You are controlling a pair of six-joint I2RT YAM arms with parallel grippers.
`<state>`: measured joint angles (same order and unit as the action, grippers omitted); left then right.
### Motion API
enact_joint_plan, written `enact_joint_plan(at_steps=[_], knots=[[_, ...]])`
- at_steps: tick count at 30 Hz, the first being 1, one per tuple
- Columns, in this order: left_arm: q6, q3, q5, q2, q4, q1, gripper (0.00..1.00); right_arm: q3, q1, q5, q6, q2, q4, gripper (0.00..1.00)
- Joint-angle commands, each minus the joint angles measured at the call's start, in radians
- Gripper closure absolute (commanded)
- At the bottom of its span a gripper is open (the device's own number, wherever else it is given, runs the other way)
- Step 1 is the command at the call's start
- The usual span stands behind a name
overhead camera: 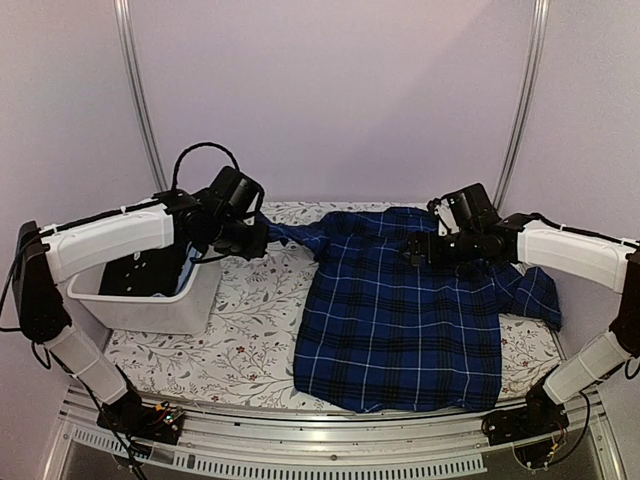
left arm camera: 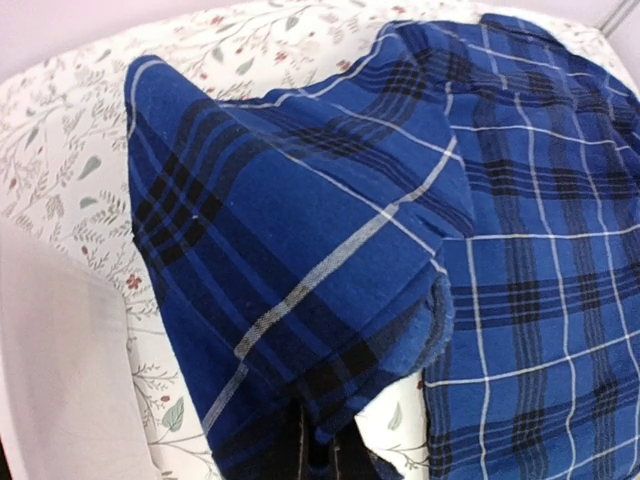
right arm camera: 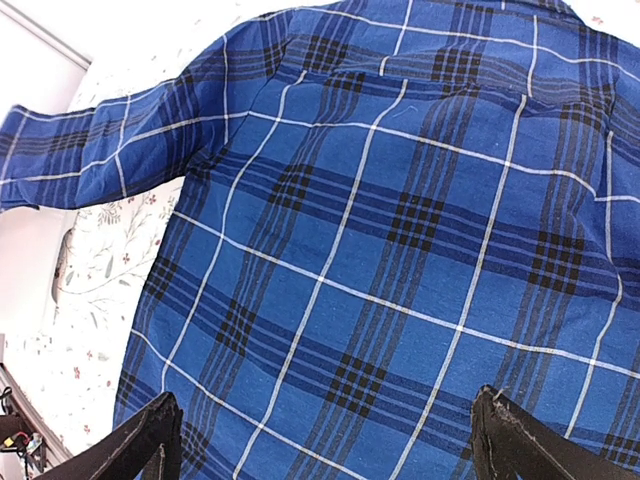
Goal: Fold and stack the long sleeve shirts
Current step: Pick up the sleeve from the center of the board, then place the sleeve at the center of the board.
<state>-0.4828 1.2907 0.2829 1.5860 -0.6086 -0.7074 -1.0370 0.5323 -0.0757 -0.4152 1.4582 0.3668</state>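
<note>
A navy blue plaid shirt lies spread, back up, on the floral table cloth. My left gripper is shut on the end of the shirt's left sleeve and holds it up off the table beside the bin. My right gripper hovers over the shirt's upper back, jaws wide open and empty, both black fingertips at the bottom of its wrist view. The shirt's right sleeve is bunched at the right table edge.
A white bin stands at the left with dark and light-blue cloth inside, under my left arm. The table's front metal rail runs along the near edge. Straight poles rise at the back.
</note>
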Motion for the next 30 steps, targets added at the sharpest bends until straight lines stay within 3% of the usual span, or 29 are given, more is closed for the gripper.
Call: enact_joint_plan(at_steps=[1, 7, 15, 19, 22, 24, 30], knots=[[0.140, 0.075, -0.118, -0.027, 0.094, 0.001, 1.00, -0.043, 0.008, 0.038, 0.007, 0.001, 0.020, 0.01], [0.291, 0.169, -0.297, 0.059, 0.189, -0.085, 1.00, -0.048, 0.007, 0.117, -0.005, -0.009, 0.043, 0.01], [0.323, 0.302, -0.572, 0.298, 0.203, -0.174, 1.00, -0.008, 0.007, 0.190, -0.063, -0.018, 0.055, 0.01], [0.328, 0.372, -0.641, 0.397, 0.210, -0.208, 1.00, 0.018, 0.006, 0.195, -0.086, -0.031, 0.049, 0.01], [0.323, 0.418, -0.660, 0.452, 0.204, -0.225, 0.92, 0.032, 0.008, 0.164, -0.089, -0.036, 0.036, 0.01], [0.308, 0.425, -0.642, 0.459, 0.208, -0.229, 0.77, 0.041, 0.010, 0.150, -0.088, -0.041, 0.029, 0.01], [0.212, 0.335, -0.524, 0.378, 0.250, -0.197, 0.53, 0.055, 0.021, 0.142, -0.073, -0.055, 0.018, 0.01]])
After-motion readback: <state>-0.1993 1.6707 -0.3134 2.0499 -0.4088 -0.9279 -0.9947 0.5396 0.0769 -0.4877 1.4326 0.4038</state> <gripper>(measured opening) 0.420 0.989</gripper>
